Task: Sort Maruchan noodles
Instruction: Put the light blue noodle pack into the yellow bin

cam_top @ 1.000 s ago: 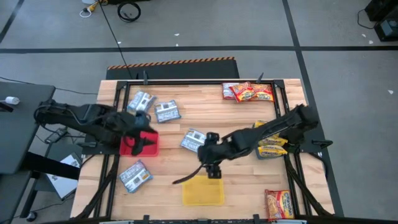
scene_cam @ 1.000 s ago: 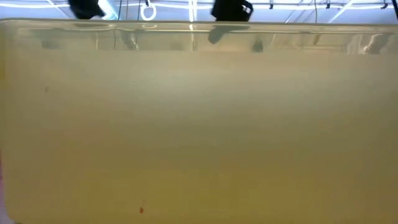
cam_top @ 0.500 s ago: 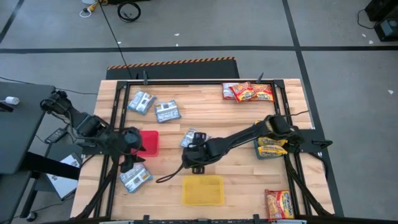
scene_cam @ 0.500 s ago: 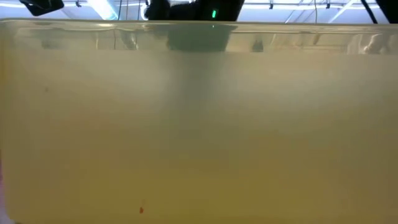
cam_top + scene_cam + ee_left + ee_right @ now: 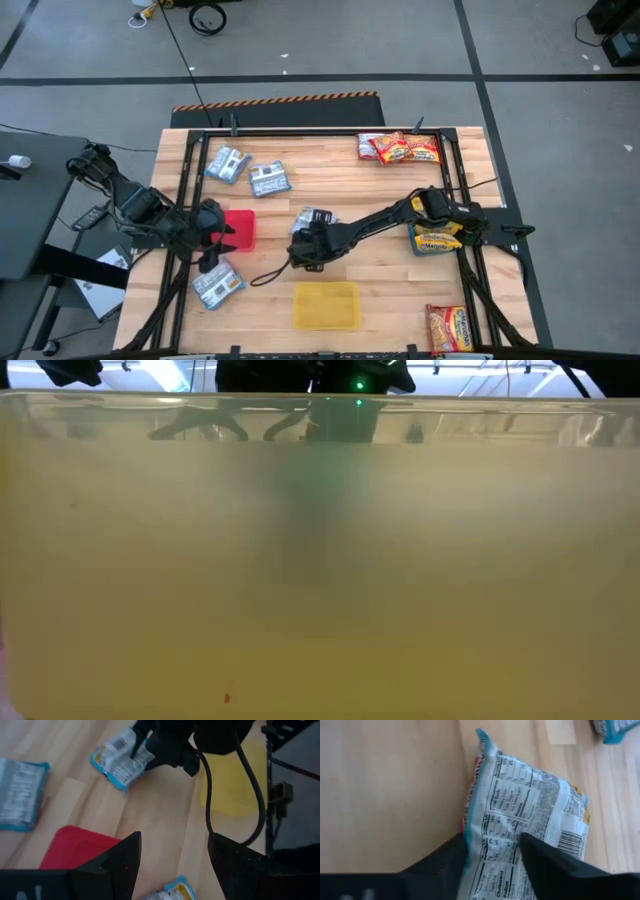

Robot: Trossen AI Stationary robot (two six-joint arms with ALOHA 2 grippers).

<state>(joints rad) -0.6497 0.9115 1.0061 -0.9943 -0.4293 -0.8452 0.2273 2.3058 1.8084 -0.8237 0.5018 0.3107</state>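
Observation:
A blue-and-white noodle packet (image 5: 316, 220) lies label side up near the table's middle, and my right gripper (image 5: 493, 841) is closing on its near end. My left gripper (image 5: 172, 870) stands open and holds nothing, above the table beside the red tray (image 5: 240, 228). In the high view it shows as the left gripper (image 5: 217, 243). More blue-and-white packets (image 5: 228, 163) (image 5: 268, 180) (image 5: 218, 284) lie flat on the left half. Red packets (image 5: 400, 148) lie at the far right. Yellow-orange packets (image 5: 436, 236) lie at the right edge. My right gripper has the packet's near end (image 5: 492, 855) between its two fingers (image 5: 457, 855), which slant down from the table's near right. One finger is at the packet's side edge and the other lies on the printed label. The rest of the packet (image 5: 120, 762) rests on the table.
A yellow tray (image 5: 326, 305) lies by the near edge, just in front of my right gripper. Another red packet (image 5: 450, 327) sits at the near right corner. A black cable (image 5: 270, 275) trails from the right arm. A pale yellow surface fills the low view.
My right gripper has come down and gone from above the yellow tray toward the far left, onto the middle blue-and-white packet. My left gripper has moved only a little beside the red tray and then kept still.

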